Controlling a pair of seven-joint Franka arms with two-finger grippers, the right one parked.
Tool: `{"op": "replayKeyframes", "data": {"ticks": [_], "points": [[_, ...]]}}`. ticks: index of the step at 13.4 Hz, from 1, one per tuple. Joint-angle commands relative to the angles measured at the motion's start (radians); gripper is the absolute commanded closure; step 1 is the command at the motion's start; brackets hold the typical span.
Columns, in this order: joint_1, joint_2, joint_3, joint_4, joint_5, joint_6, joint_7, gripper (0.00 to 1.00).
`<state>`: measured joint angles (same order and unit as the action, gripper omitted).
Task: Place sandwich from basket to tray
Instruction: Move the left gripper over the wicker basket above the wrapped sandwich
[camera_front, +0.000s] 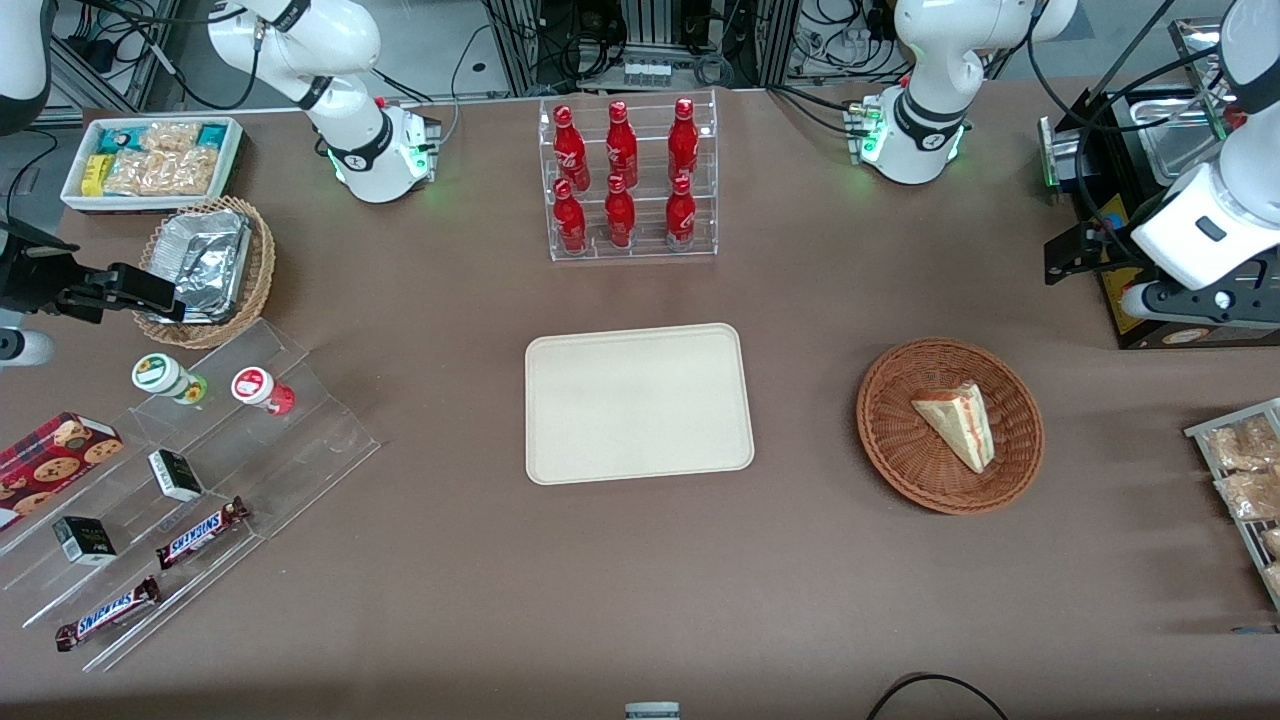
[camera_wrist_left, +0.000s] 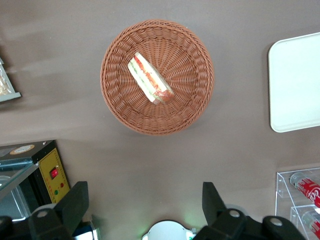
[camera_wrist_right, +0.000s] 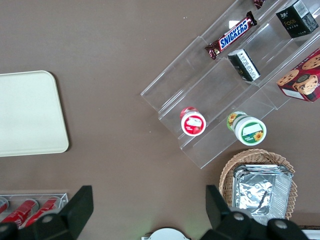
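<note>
The gripper (camera_wrist_left: 145, 210) hangs high over bare table, well apart from the basket (camera_wrist_left: 157, 77), with its two fingers (camera_wrist_left: 75, 205) spread wide and nothing between them. Down in the basket the sandwich (camera_wrist_left: 150, 79) lies on its side, its striped cut edge showing, roughly in the middle of the weave. The tray (camera_front: 638, 403) sits nearby toward the parked arm's end, bare and ready.

To my eye this is the very start: the reach has not begun, and no grasp is made. The next move calls for bringing the gripper across until it stands over the wedge, then lowering with the fingers either side of the bread's flat faces, not its slanted filling edge. The wedge looks soft, so a gentle squeeze would suit it.

The arm is drawn up at the table's edge, wrist pointing straight down, near a black box (camera_front: 1120, 250) of equipment.
</note>
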<state>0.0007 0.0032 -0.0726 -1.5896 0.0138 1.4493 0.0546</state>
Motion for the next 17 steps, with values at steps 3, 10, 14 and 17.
{"op": "replayKeyframes", "data": {"ticks": [3,10,14,17], "points": [[-0.016,0.015,0.013,0.031,0.008,-0.027,-0.065,0.0],[-0.015,0.046,0.013,-0.137,0.008,0.208,-0.07,0.0],[-0.015,0.099,0.013,-0.243,0.009,0.386,-0.09,0.0],[-0.015,0.165,0.013,-0.263,0.009,0.459,-0.145,0.0]]}}
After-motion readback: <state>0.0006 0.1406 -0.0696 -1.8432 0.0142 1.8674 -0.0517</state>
